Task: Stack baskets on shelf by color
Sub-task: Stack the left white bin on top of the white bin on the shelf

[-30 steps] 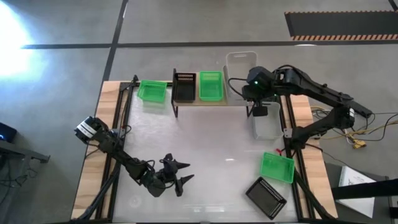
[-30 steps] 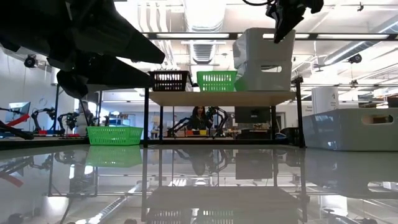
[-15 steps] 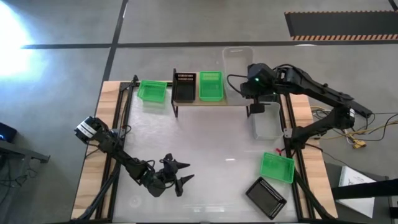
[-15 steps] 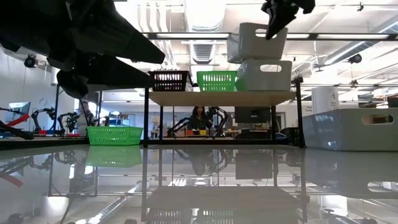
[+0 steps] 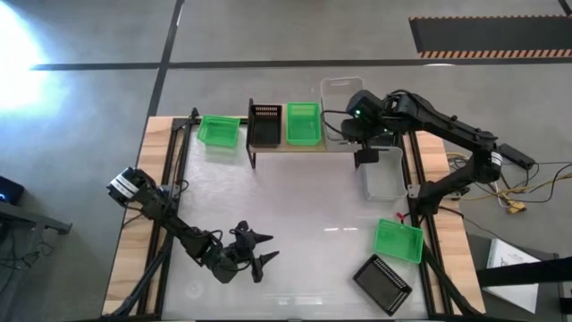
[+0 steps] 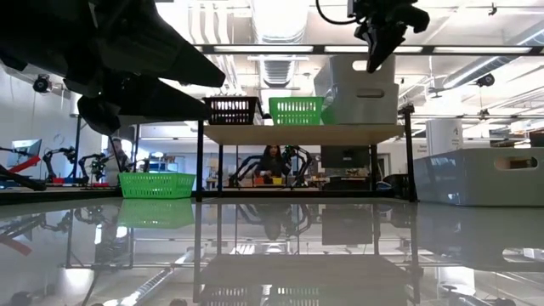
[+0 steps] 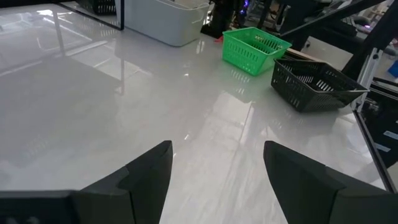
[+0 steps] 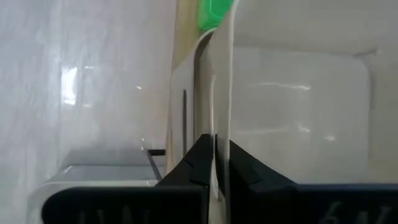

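Note:
The shelf (image 5: 288,146) holds a black basket (image 5: 265,125), a green basket (image 5: 303,123) and, at its right end, a white basket (image 6: 361,106). My right gripper (image 6: 380,51) is shut on a second white basket (image 5: 342,100) that sits nested in that one. A green basket (image 5: 219,131) stands on the table left of the shelf. Another white basket (image 5: 382,174) stands on the table's right side. My left gripper (image 5: 273,248) is open and empty near the table's front edge. My right gripper holds the upper white basket by the rim of its near short wall (image 8: 214,127), right of the handle slot (image 6: 361,65). One finger is inside the basket and one outside. The fingers point down from above. The basket stands roughly level, its lower part sunk in the basket below.
A green basket (image 5: 398,240) and a black basket (image 5: 382,282) lie at the table's near right corner. Open tabletop (image 5: 313,206) lies between the shelf and my left gripper. Black frame rails (image 5: 170,170) run along the table's sides.
My right gripper has lifted the upper white basket clear of the lower one and tilted. It has carried it a little toward the far edge and the left, then lowered it. The basket now sits deeper and more level in the lower one.

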Controlling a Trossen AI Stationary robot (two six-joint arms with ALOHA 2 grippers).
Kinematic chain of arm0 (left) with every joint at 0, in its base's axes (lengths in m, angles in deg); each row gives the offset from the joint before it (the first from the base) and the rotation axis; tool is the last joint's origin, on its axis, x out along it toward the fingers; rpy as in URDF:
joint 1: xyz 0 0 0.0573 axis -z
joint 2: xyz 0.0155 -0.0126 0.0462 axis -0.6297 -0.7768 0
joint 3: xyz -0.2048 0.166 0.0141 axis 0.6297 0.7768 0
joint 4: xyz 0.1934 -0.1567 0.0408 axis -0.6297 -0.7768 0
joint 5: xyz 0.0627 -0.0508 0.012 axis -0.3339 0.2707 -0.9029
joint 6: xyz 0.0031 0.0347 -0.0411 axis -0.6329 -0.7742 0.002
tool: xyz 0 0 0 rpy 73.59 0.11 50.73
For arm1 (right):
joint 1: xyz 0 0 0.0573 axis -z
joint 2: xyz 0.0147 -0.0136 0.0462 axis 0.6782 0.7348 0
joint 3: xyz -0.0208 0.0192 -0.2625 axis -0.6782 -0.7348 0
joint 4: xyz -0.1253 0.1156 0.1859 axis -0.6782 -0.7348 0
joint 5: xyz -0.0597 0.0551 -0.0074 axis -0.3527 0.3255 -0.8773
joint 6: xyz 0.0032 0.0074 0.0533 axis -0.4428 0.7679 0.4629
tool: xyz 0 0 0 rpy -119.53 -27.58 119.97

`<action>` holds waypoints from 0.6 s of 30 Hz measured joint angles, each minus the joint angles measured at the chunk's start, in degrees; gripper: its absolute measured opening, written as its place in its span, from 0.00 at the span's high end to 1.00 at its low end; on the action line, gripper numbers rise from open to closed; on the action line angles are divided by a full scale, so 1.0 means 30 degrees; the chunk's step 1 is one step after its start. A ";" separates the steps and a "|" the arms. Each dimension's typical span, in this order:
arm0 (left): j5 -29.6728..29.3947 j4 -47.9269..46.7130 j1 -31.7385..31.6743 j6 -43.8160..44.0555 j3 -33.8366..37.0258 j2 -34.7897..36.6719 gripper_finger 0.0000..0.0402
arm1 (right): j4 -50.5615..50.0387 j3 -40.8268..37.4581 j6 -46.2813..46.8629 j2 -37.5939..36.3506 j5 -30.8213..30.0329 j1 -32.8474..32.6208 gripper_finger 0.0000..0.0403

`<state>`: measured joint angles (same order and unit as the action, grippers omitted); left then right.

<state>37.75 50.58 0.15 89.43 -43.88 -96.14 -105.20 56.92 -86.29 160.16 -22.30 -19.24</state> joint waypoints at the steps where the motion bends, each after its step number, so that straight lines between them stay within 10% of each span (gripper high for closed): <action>1: 0.0000 0.0000 0.0000 0.0000 0.0000 0.0000 0.41 | -0.0019 0.0015 0.0003 0.0007 -0.0003 0.0000 0.98; 18: 0.0020 -0.0006 0.0000 -0.0007 0.0000 0.0000 0.41 | 0.0032 0.0017 0.1114 -0.0030 -0.0025 -0.0015 0.84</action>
<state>37.81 50.56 0.15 89.41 -43.88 -96.14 -105.10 56.97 -82.95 160.07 -22.37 -19.29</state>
